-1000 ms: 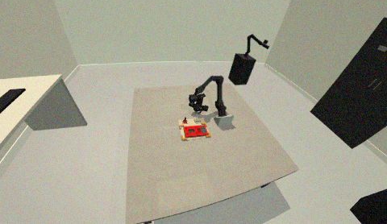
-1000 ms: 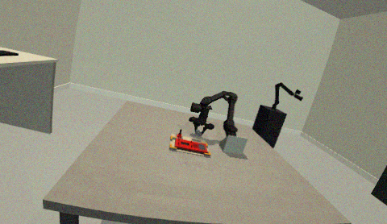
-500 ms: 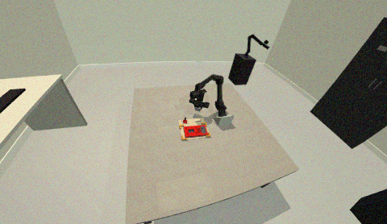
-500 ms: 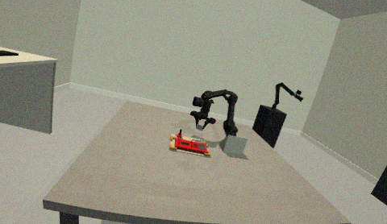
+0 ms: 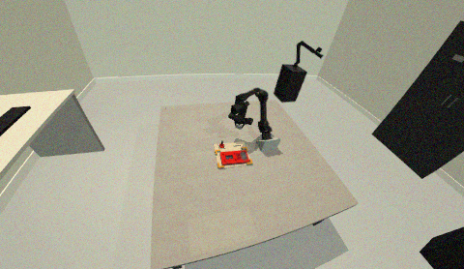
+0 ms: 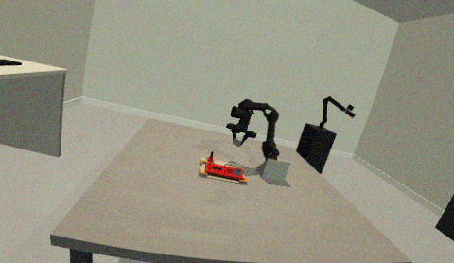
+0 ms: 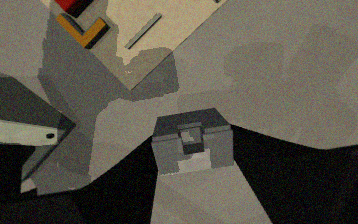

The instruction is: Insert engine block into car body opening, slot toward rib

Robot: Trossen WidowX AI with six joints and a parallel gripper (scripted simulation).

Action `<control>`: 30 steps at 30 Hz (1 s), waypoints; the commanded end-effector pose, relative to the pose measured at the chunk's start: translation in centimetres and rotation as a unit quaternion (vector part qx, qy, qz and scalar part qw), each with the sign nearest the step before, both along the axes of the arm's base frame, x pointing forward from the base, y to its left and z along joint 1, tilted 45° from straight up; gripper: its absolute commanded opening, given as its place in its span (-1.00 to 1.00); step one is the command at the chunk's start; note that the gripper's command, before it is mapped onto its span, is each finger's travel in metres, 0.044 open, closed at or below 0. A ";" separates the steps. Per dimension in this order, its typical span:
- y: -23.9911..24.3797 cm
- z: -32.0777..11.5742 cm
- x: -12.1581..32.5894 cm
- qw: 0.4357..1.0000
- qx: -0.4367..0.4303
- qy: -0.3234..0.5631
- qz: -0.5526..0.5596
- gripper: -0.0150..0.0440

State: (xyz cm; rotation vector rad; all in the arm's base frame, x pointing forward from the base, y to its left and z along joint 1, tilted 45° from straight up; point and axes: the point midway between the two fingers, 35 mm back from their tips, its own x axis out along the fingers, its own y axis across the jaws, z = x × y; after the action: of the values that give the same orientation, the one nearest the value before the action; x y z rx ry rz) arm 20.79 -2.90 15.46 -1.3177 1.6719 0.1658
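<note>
One car body (image 5: 233, 162) (image 6: 222, 172), lengthwise across both room views

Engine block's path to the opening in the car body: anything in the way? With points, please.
Nothing visible blocks it. The gripper (image 5: 240, 124) (image 6: 240, 141) holds the engine block (image 7: 192, 145) above the table, off to the side of the car body (image 5: 235, 158) (image 6: 224, 170). A small upright red-and-black piece (image 5: 221, 144) (image 6: 211, 157) stands beside the body, probably worth a wide berth.
</note>
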 end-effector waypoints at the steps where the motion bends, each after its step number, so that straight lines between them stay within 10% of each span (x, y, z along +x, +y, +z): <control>1: 1.0 1.1 -0.4 1.000 0.002 -0.003 0.002 -0.49; 30: 1.1 1.2 -0.5 0.935 0.007 -0.234 -0.266 -0.49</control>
State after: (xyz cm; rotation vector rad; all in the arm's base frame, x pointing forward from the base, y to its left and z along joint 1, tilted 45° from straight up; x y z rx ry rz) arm 20.26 -1.80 16.73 -0.8602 1.5716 -0.3349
